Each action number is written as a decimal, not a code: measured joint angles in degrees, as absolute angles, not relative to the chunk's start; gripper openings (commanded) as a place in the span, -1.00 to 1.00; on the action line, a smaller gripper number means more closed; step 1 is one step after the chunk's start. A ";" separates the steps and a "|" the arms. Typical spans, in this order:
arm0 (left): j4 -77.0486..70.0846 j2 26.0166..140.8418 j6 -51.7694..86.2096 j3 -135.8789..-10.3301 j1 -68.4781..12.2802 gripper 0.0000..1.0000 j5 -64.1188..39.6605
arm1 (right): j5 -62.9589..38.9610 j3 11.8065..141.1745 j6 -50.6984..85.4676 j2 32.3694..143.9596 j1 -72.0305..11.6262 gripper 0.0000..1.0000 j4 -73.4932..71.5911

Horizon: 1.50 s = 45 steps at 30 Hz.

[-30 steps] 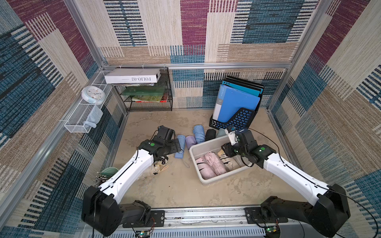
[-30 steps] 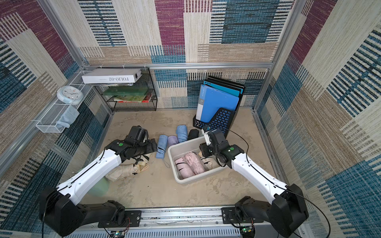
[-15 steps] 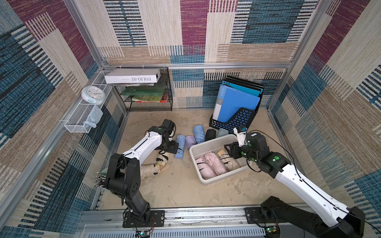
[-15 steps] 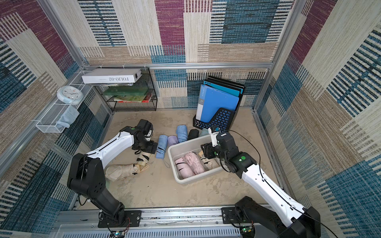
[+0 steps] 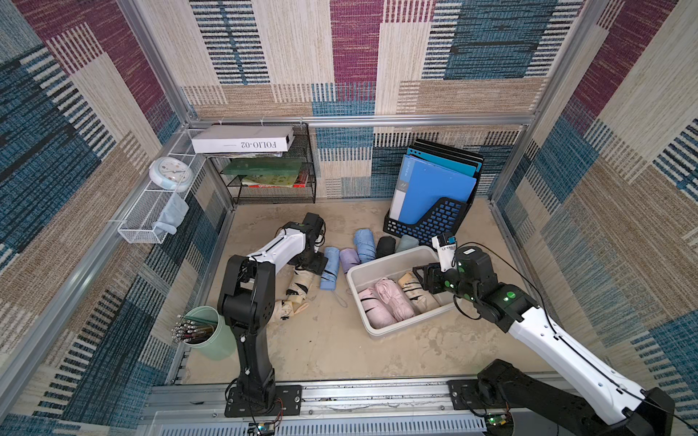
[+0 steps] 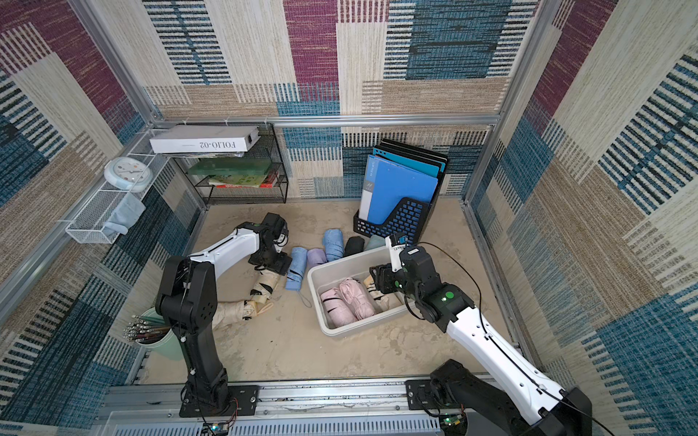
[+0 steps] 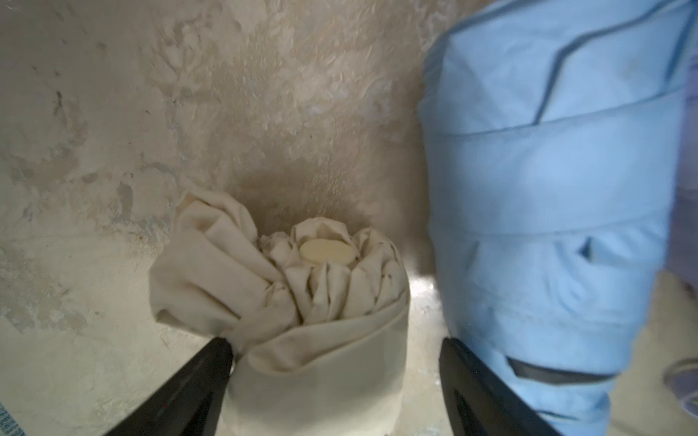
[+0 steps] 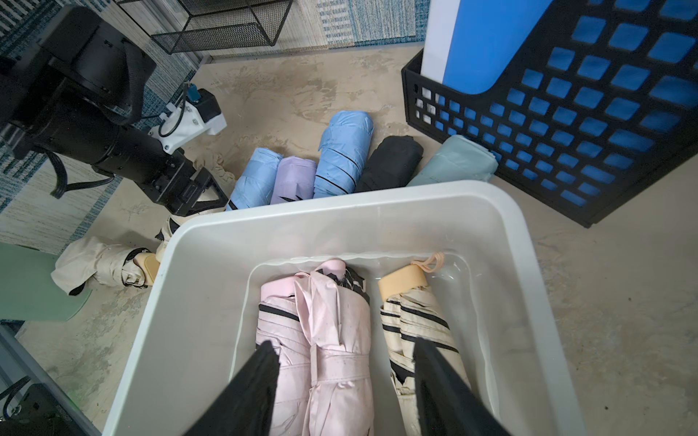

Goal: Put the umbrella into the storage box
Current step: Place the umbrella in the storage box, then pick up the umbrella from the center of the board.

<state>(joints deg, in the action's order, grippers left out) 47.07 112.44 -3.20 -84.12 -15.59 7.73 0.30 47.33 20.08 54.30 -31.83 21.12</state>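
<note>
A: What is the left gripper doing?
B: Spread wide, straddling the gathered end of a cream umbrella that lies on the mottled beige surface. One finger brushes its fabric; the other stands just beside a light-blue umbrella. Nothing is clamped.
A: How many umbrellas lie outside the storage box?
B: Seven. A second cream umbrella lies near the first, then comes a row of five soft fabric rolls: that light-blue one, a lilac umbrella, a blue umbrella, a black umbrella, a pale-green umbrella.
A: And the box itself?
B: Smooth off-white plastic, rounded corners, thick rim, just beside that row. Three lie inside, side by side: two pink umbrellas and one striped umbrella, cream with black bands.
A: The right gripper?
B: Jaws parted above those three, gripping nothing.
</note>
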 measured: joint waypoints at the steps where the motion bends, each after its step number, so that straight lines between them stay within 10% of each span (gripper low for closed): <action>1: 47.05 112.88 -3.25 -84.23 -15.57 0.81 7.73 | 0.40 47.33 20.10 54.30 -31.83 0.23 21.12; 8: 47.11 116.75 -3.42 -85.06 -15.07 0.72 8.69 | 0.45 47.92 20.18 54.46 -31.83 0.23 21.10; 25: 47.13 115.48 -1.80 -85.41 -14.72 -0.25 8.16 | 1.26 49.10 20.23 52.90 -31.83 0.23 21.15; 45: 32.14 77.23 22.20 -72.97 -14.79 -0.31 -5.96 | -7.99 55.75 22.15 55.86 -31.90 0.26 20.05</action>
